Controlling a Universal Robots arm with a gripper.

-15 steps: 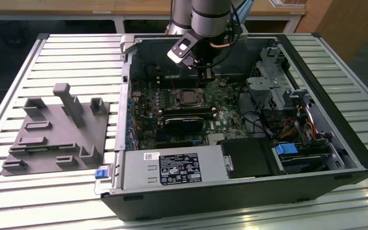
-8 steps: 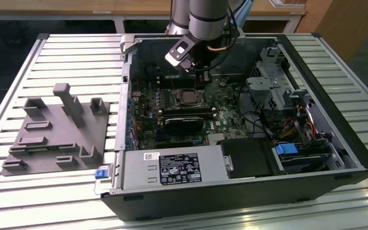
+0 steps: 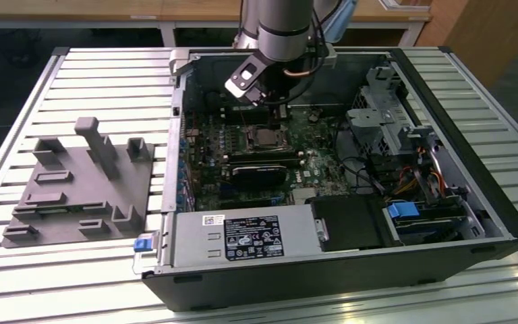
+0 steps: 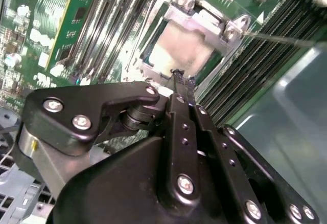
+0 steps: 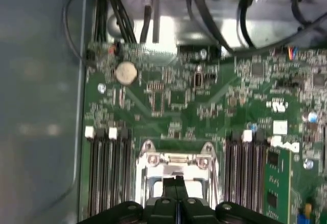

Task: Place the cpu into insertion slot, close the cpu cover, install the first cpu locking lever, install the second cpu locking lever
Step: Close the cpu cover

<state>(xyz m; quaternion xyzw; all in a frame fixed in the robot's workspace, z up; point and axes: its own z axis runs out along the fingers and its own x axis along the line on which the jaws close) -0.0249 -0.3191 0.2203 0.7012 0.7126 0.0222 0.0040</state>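
Open PC case (image 3: 331, 283) is laid on the slatted tabletop (image 3: 88, 74), with a grey fixture (image 3: 79, 182) beside it at the exterior view's left. The arm (image 3: 282, 23) is reached down into the case over the green board (image 5: 173, 101). The gripper (image 4: 177, 76) is seen narrow in both wrist views, fingers (image 4: 180, 116) pressed together with nothing visible between them. Its tip hangs just above the near edge of the slot (image 3: 264, 138); contact cannot be told. The slot is flanked by memory slots (image 5: 104, 173) on both sides. The cover (image 4: 204, 18) looks lowered over the slot. The cpu (image 4: 179, 50) is seen through the cover's window as a pale face, so it is judged seated and placement done. A thin lever (image 4: 278, 38) is seen running out from the cover's corner over the memory slots; whether it is latched cannot be told. The step in hand is judged to be cover or lever work. For this, the tip should be kept on the metal frame or the lever wire, never on the cpu face or board parts. The cover should be flat before a lever is swung. Force should be fed slowly along the lever's arc, with the memory slots cleared. The main risk is judged to be the wire slipping off the narrow tip.
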